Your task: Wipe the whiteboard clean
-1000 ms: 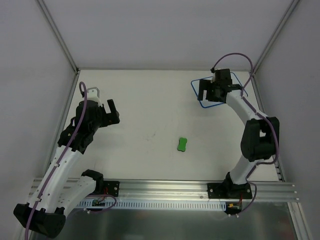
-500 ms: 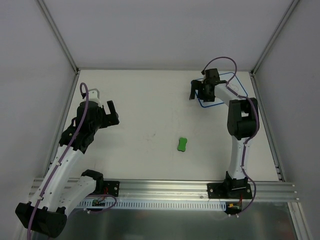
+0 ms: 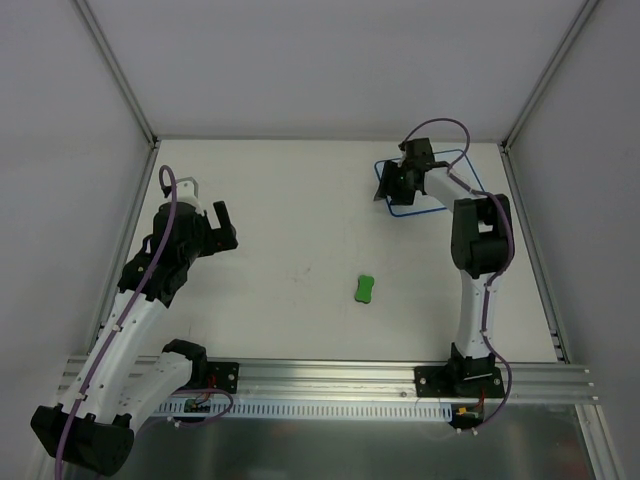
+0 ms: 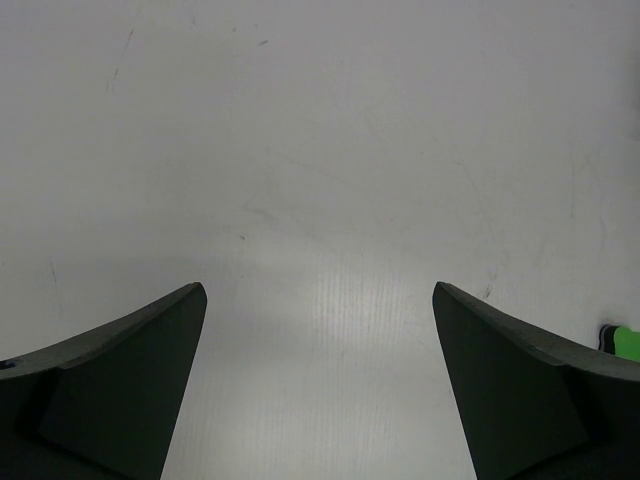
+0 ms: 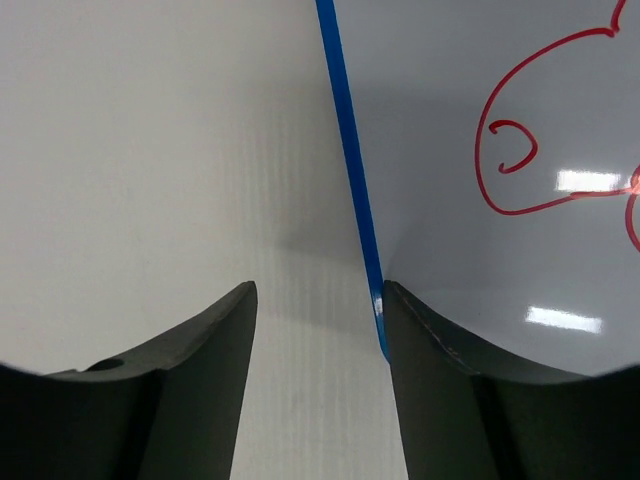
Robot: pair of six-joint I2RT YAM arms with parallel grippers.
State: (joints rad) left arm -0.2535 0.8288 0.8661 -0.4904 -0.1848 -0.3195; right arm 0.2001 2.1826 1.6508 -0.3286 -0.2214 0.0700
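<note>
The whiteboard [image 3: 428,203] lies at the far right of the table, white with a thin blue border. In the right wrist view the whiteboard [image 5: 500,230] bears part of a red line drawing [image 5: 505,150]. My right gripper [image 3: 389,182] is open at the board's left edge. In its wrist view the right gripper [image 5: 320,290] has the blue edge against the inner side of its right finger, and the left finger is over bare table. My left gripper [image 3: 224,222] is open and empty at the left, and in its own view the left gripper [image 4: 319,290] is over bare table.
A small green eraser block [image 3: 364,289] lies mid-table, between the arms; its edge shows at the right of the left wrist view [image 4: 625,340]. Frame posts and grey walls bound the table at the back and sides.
My right gripper has moved left across the whiteboard to its left edge, and the right arm has come down lower. The left arm and the eraser have not moved.
</note>
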